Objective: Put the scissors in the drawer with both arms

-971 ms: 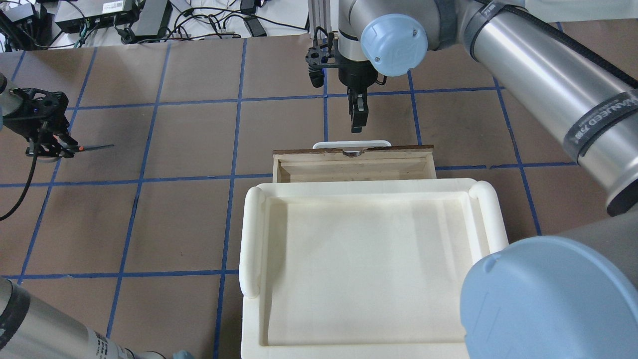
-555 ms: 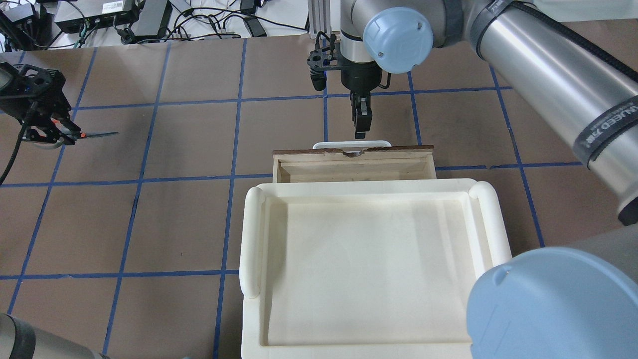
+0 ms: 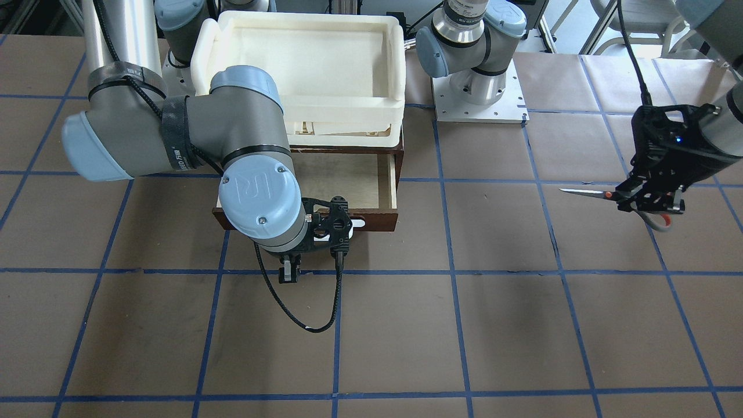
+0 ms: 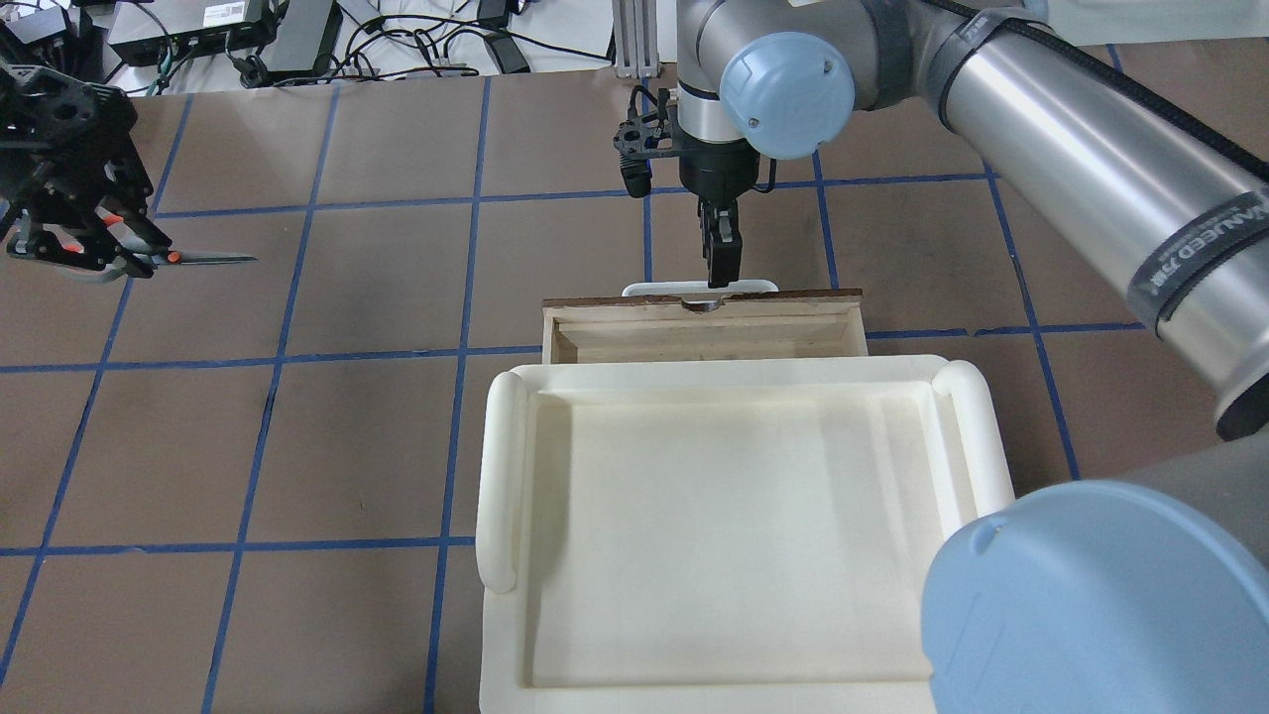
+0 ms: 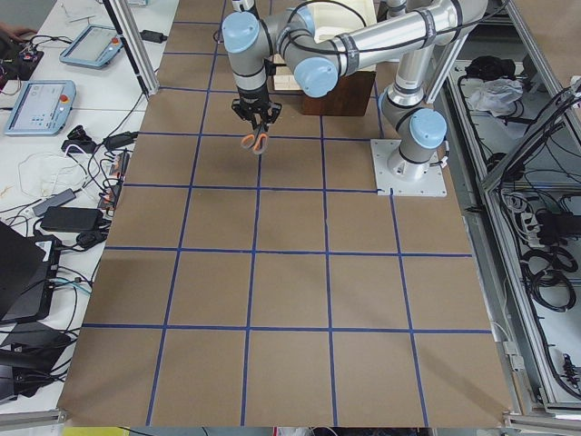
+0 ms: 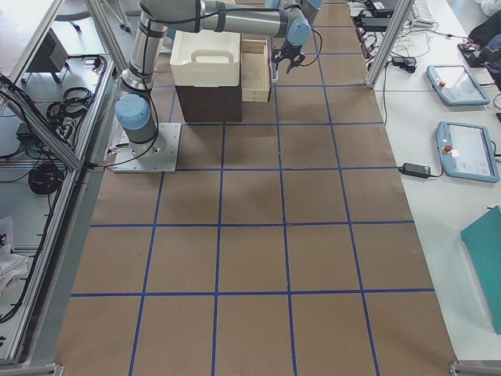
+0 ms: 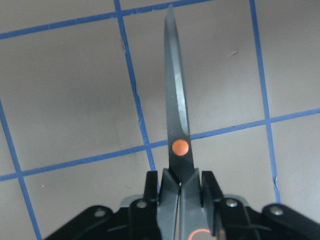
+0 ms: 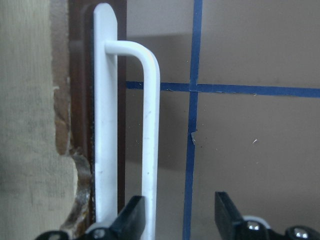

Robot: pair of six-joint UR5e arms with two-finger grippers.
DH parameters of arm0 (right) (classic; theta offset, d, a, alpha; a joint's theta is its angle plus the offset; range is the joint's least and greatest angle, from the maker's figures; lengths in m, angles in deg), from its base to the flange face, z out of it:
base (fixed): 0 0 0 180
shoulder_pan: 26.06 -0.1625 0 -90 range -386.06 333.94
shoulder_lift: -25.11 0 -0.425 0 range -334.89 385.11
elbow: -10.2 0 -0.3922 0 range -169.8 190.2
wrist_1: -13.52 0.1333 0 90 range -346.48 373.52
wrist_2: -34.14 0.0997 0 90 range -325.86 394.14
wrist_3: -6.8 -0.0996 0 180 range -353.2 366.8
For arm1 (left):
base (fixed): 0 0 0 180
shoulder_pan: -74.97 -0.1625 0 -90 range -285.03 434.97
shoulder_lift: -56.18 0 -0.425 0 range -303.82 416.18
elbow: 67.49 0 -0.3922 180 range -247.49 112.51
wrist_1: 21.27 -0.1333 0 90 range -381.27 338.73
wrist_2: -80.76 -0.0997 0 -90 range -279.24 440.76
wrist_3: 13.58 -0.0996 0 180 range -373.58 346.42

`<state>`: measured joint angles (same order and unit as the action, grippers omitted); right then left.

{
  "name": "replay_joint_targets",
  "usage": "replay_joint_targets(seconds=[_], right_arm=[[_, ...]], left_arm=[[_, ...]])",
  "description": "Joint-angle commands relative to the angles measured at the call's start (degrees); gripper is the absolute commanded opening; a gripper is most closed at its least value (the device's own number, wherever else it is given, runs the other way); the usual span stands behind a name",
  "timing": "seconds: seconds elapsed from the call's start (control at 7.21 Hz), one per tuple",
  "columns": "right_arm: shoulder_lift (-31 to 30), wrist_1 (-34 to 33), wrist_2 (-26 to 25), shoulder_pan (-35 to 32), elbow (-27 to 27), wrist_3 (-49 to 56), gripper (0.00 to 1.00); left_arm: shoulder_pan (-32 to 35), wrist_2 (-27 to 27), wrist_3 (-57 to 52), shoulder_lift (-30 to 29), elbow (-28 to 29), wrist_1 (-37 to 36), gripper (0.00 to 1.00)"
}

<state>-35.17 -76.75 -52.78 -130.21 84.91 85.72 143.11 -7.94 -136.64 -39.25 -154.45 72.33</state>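
My left gripper (image 4: 134, 256) is shut on the scissors (image 4: 203, 259) at the table's far left and holds them above the table, blades level and pointing toward the middle. The left wrist view shows the blades (image 7: 176, 100) closed, with the orange pivot just ahead of the fingertips (image 7: 207, 182). The drawer (image 4: 704, 332) stands pulled out beneath the cream tray, its inside bare. My right gripper (image 4: 721, 273) is open at the drawer's white loop handle (image 4: 753, 287). In the right wrist view the handle bar (image 8: 150, 125) runs just inside one finger (image 8: 132, 217).
A cream-white plastic tray (image 4: 501, 476) sits on top of the dark cabinet (image 6: 207, 102) that holds the drawer. Boxes and cables (image 4: 297, 40) lie along the table's far edge. An arm's base plate (image 3: 479, 98) stands beside the cabinet. Brown table squares lie between the scissors and the drawer.
My left gripper has lifted and carried the scissors a little toward the far edge and the middle. My right gripper has moved closer to the drawer handle.
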Motion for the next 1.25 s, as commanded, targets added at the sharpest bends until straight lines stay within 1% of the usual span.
replay_joint_targets(seconds=[0.0,0.14,0.42,0.97,1.11], right_arm=[[0.17,0.01,0.00,0.00,0.00,0.27,0.58],[-0.10,0.19,0.08,0.00,-0.44,0.27,0.58],[-1.15,0.54,0.26,0.00,-0.53,0.18,0.58],[-0.63,1.07,0.35,0.00,0.17,0.27,0.58],[-0.63,1.07,0.26,0.00,0.17,0.36,0.58]], left_arm=[[1.82,-0.24,0.36,1.73,0.83,3.25,0.00],[1.82,-0.16,0.36,2.43,0.83,4.64,0.00],[1.82,-0.15,0.36,2.44,0.83,4.74,0.00],[2.00,0.37,0.45,2.35,0.75,5.09,0.00],[2.78,0.72,2.45,2.44,0.66,5.79,0.00]])
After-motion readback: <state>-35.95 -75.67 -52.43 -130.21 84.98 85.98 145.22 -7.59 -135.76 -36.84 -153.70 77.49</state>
